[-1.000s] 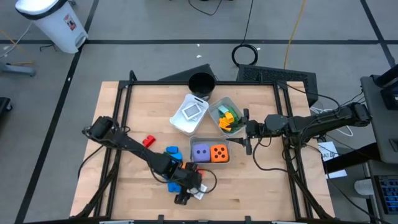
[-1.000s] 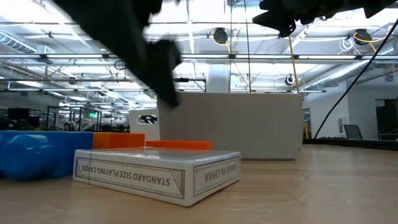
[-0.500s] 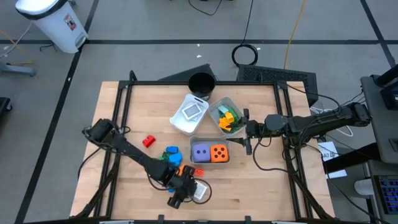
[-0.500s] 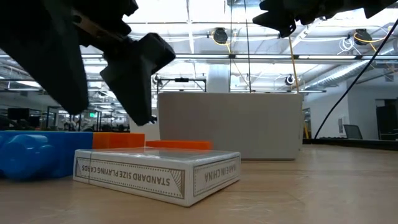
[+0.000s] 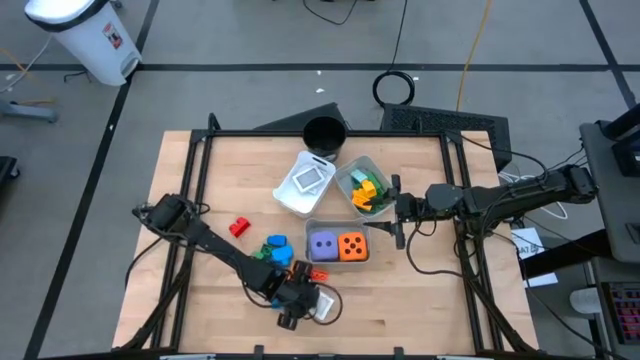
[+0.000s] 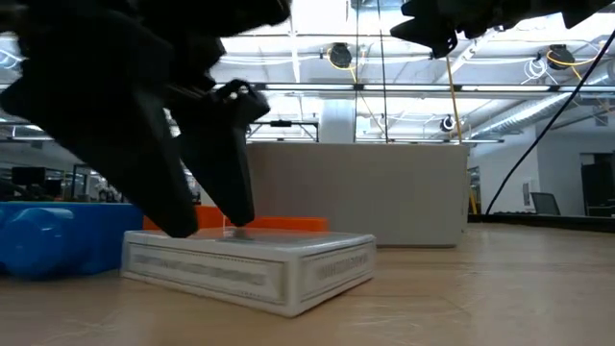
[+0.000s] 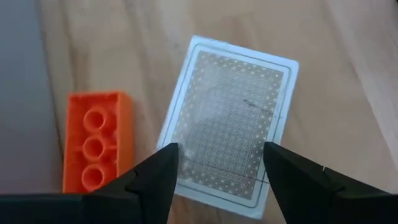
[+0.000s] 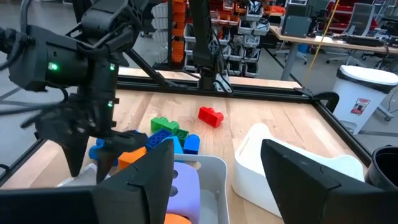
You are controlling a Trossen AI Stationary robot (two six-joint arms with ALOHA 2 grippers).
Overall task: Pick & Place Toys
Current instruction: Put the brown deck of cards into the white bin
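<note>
On the left of the desk (image 5: 400, 300), the red block (image 5: 238, 228) lies alone, well apart from the action. Just right of it sits the cluster of green, blue and orange blocks (image 5: 274, 250), and right beside that your left end effector (image 7: 217, 171) is down over the white card pack (image 7: 232, 118) near the desk's front edge. Its fingers stand apart, one on each long side of the pack, tips at the top face and not yet clamped.

To do this pick well, keep the fingers square to the pack's long edges; the wrist view shows the pack slightly skewed, so rotate a touch before closing. Sink the tips down the sides, since the pack is low and flat and a grip on the top rim alone would likely slip. Mind the orange block (image 7: 96, 140) lying just beside the pack: your finger on that side must slide between them without nudging it.

Further right, the tray (image 5: 338, 262) holds the purple and orange dice. Your right end effector (image 5: 398, 212) waits above the desk just right of the trays, its fingers apart and holding nothing.
</note>
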